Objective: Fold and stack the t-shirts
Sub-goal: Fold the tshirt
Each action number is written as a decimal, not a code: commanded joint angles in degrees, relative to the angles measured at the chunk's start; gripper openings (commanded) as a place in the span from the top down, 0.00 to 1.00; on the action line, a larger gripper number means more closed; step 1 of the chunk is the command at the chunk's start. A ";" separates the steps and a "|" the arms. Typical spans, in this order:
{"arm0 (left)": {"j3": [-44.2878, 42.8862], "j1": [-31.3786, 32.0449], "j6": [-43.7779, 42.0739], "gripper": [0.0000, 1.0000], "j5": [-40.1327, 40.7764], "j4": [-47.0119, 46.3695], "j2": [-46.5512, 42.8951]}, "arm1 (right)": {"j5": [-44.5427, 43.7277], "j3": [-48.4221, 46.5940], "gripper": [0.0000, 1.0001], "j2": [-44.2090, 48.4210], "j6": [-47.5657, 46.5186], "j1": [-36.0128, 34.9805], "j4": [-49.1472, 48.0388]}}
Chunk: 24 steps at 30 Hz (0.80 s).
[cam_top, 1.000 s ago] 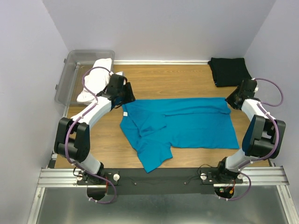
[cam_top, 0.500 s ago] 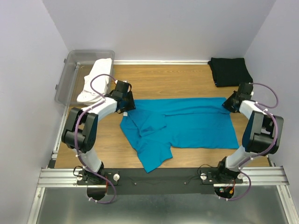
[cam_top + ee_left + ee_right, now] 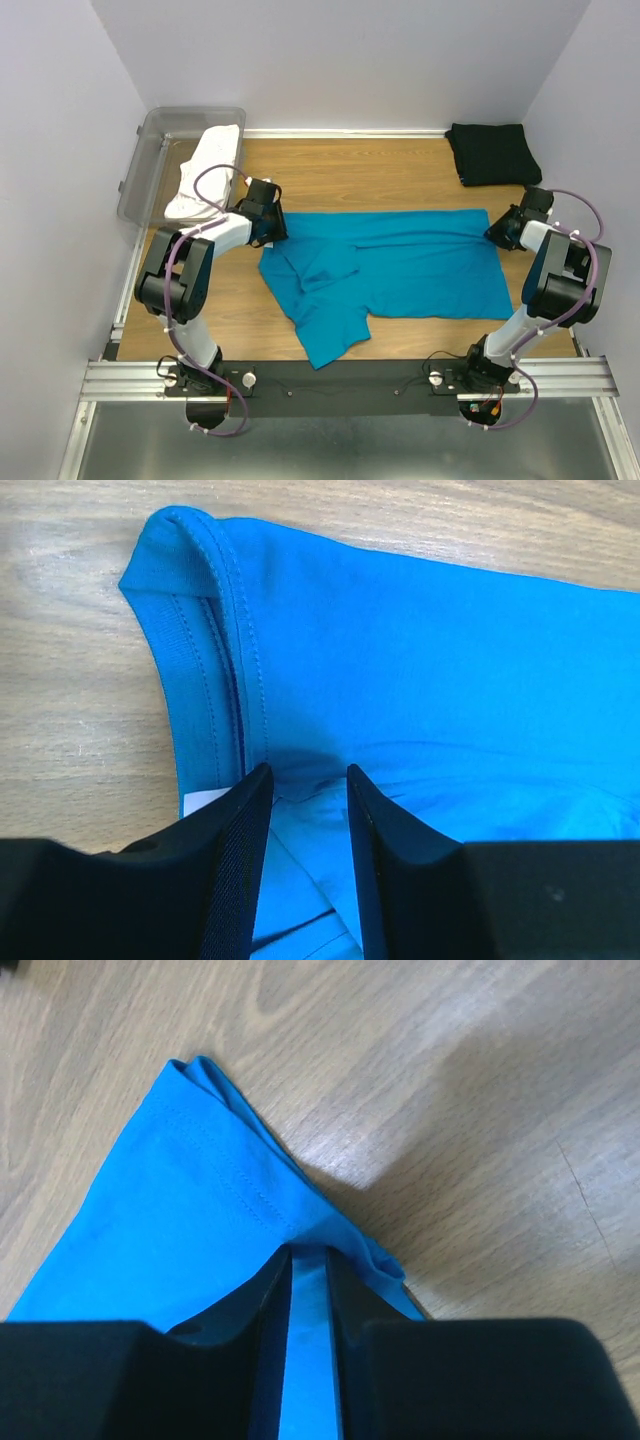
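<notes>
The teal-blue t-shirt [image 3: 400,265] lies spread across the wooden table, its lower left part folded over and rumpled. My left gripper [image 3: 272,228] is at its upper left corner by the collar, jaws partly open over bunched teal cloth [image 3: 305,775]. My right gripper [image 3: 497,232] is at the shirt's upper right corner, jaws pinched on the hem [image 3: 310,1252]. The black t-shirt [image 3: 490,152] lies folded at the back right. The white t-shirt [image 3: 205,170] lies in the tub at the back left.
A clear grey plastic tub [image 3: 150,150] stands at the back left corner. Walls close the table on the left, back and right. Bare wood [image 3: 350,170] shows behind the teal shirt.
Both grippers moved down onto the teal shirt's two upper corners. The left arm folded closer to the collar; the right wrist dropped to the hem corner.
</notes>
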<state>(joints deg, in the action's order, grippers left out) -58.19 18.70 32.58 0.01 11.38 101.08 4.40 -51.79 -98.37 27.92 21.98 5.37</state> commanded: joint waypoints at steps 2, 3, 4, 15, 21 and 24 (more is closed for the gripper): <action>3.70 -0.68 -1.38 0.52 1.84 4.36 -1.40 | 1.30 0.90 0.68 1.33 -4.45 0.88 -0.18; 3.01 -0.42 -1.90 0.48 1.49 4.44 -2.54 | 2.96 0.73 0.66 1.77 -4.19 0.70 -0.09; 1.87 -0.16 -2.60 0.46 1.31 4.70 -3.68 | 3.59 0.64 0.64 2.91 -4.10 0.00 -0.01; 1.58 4.06 -0.85 0.25 0.69 9.98 -17.47 | 11.50 1.60 0.48 14.68 -1.20 -13.60 5.79; 9.75 8.80 3.10 0.31 -3.61 12.53 -25.04 | 16.24 4.67 0.49 18.65 3.80 -29.41 6.33; 14.50 10.04 7.23 0.35 -6.60 12.44 -27.24 | 16.07 6.08 0.49 18.48 8.19 -36.64 4.66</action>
<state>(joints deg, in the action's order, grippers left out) -48.47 27.40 34.87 -2.48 20.47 75.31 17.58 -48.56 -80.23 30.22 -8.21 9.10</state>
